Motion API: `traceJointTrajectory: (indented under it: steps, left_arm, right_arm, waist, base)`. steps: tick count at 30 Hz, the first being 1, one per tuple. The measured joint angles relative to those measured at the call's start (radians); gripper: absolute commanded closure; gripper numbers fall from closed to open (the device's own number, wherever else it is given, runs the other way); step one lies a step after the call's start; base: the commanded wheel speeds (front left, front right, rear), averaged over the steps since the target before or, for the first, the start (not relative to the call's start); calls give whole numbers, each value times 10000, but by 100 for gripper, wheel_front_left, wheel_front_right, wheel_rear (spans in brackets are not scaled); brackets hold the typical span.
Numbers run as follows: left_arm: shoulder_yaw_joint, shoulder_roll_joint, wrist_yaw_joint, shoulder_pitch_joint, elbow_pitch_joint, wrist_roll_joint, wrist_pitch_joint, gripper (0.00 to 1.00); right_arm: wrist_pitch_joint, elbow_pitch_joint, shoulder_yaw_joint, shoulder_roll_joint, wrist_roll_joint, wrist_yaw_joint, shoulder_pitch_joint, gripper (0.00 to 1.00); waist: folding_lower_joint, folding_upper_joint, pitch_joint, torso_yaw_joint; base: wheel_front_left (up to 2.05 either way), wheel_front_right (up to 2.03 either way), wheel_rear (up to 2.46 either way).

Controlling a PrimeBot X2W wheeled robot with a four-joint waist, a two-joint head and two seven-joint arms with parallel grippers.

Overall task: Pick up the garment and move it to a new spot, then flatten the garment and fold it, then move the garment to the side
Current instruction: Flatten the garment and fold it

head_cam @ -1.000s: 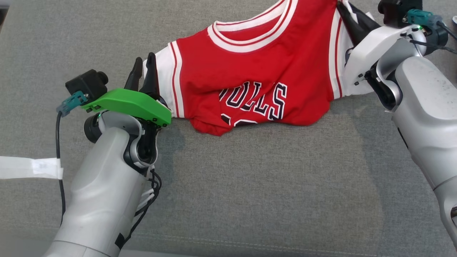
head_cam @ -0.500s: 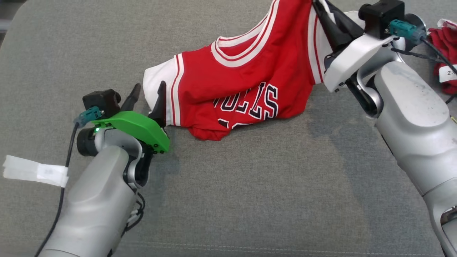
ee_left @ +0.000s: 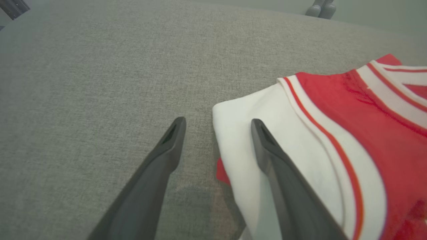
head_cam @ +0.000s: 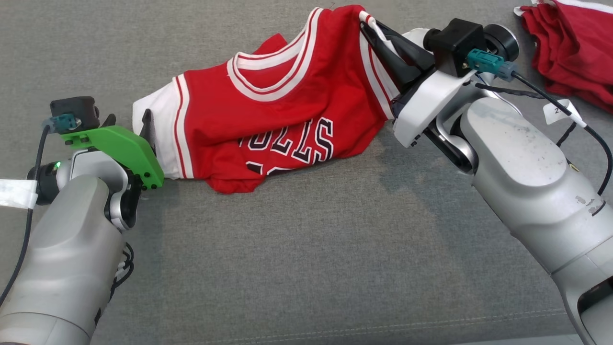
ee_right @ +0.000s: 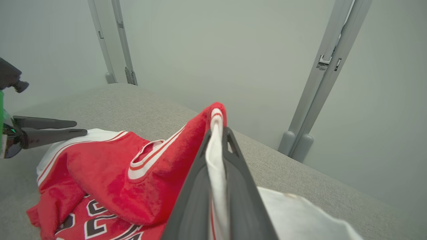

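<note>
Currently, the right gripper [ee_right: 218, 131] has its jaws clamped tight on a white-trimmed edge of the garment [head_cam: 268, 120]. A narrow fold of white cloth is pinched between the two fingers. The gripped edge is raised off the grey cushion surface [head_cam: 306, 249], and the cloth slopes down from the grip toward the robot's left.

The left gripper [ee_left: 217, 121] has its jaws spread wide and holds nothing. One finger lies over the white sleeve panel at the garment's left end, and the other lies over bare grey fabric. The corner of the white panel sits between them. Contact between finger and cloth cannot be confirmed.

The garment is a red jersey with white striped trim and black lettering. It lies bunched across the far middle of the surface, between the two grippers.

A second red cloth [head_cam: 570, 43] lies at the far right, apart from the garment. A white tape strip [head_cam: 14, 191] sits at the left edge.
</note>
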Motion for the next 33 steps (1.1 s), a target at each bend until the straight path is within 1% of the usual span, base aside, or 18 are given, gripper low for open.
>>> traceJointTrajectory:
  steps: [3, 5, 6, 7, 8, 10, 14, 15, 17, 20, 23, 27, 28, 33]
  left_arm:
    - [77, -23, 0, -27, 180, -257, 353, 0]
    - [81, -196, 0, -197, 270, -364, 476, 0]
    - [71, -253, 0, -278, 303, -364, 489, 5]
    - [63, -278, -2, -354, 336, -364, 491, 49]
    - [63, -280, -4, -420, 362, -364, 525, 60]
    - [54, -268, -10, -511, 387, -357, 472, 100]
    - [-38, -351, -102, -684, 391, -245, 295, 100]
    - [-42, -395, -125, -712, 391, -226, 196, 95]
    - [-96, -431, -198, -744, 393, -151, 67, 100]
    - [-180, -485, -420, -744, 387, -23, -155, 100]
    - [-171, -531, -594, -744, 253, 61, -723, 100]
    - [217, -569, -840, -751, -370, 38, -1988, 100]
    - [345, -579, -917, -754, -587, 17, -2132, 100]
    - [943, -675, -1279, -755, -1764, 15, -2088, 100]
  right_arm:
    - [-2, -178, 111, -19, 0, 0, -79, 100]
    - [-8, -238, 75, -203, 4, 10, -168, 100]
    - [-8, -238, 67, -297, 15, 10, -168, 100]
    - [-8, -238, 67, -385, 38, 10, -167, 100]
    - [-8, -240, 65, -441, 71, 10, -167, 100]
    - [-12, -261, 67, -462, 100, 10, -167, 100]
    - [-21, -270, 0, -610, 134, 10, -166, 100]
    - [-21, -268, -6, -677, 176, 10, -165, 100]
    - [-33, -261, -21, -734, 194, 10, -158, 100]
    - [-36, -249, -56, -750, 267, 10, -142, 100]
    - [-123, -247, -192, -798, 284, 10, -119, 100]
    - [-245, -330, -523, -926, 337, -8, -111, 100]
    - [-265, -412, -654, -1003, 337, -29, -112, 100]
    - [-374, -1053, -1427, -1371, 290, -499, -120, 100]
  waist:
    - [0, 0, 164, -259]
    - [0, 0, 338, -456]
    - [0, 0, 392, -503]
    - [0, 0, 438, -540]
    - [0, 0, 475, -570]
    - [0, 0, 533, -608]
    - [0, 0, 541, -546]
    - [0, 0, 528, -512]
    - [0, 0, 490, -443]
    - [0, 0, 405, -337]
    - [0, 0, 279, -234]
    - [0, 0, 42, -113]
    - [0, 0, -31, -82]
    - [0, 0, -442, 76]
  base:
    - [0, 0, 0]
    - [0, 0, 0]
    - [0, 0, 0]
    - [0, 0, 0]
    - [0, 0, 0]
    - [0, 0, 0]
    - [0, 0, 0]
    - [0, 0, 0]
    - [0, 0, 0]
    - [0, 0, 0]
    - [0, 0, 0]
    - [0, 0, 0]
    - [0, 0, 0]
    - [0, 0, 0]
